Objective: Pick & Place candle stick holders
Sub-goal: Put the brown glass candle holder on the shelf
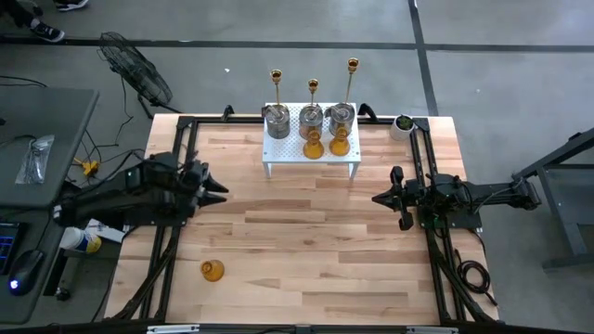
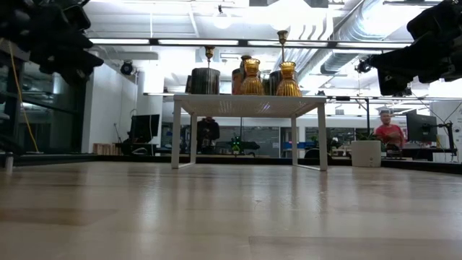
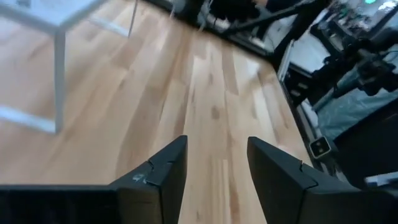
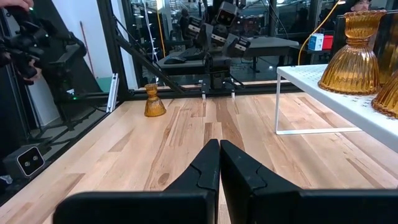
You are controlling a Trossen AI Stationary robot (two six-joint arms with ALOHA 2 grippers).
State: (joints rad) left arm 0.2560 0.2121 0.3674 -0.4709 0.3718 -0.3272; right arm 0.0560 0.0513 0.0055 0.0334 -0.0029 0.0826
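Stood upright near-left on table [image 1: 306, 250], amber holder [image 1: 213, 270], just nearer than left gripper [image 1: 219, 189] (part open, empty), so left arm closer; right gripper [image 1: 379, 198] shut, empty.

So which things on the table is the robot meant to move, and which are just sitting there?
For the job:
- three gold stick holders
- three silver jar holders
- two amber glass holders on the white stand
- one amber glass holder alone on the table

Just there:
- white stand
- small plant in a white pot
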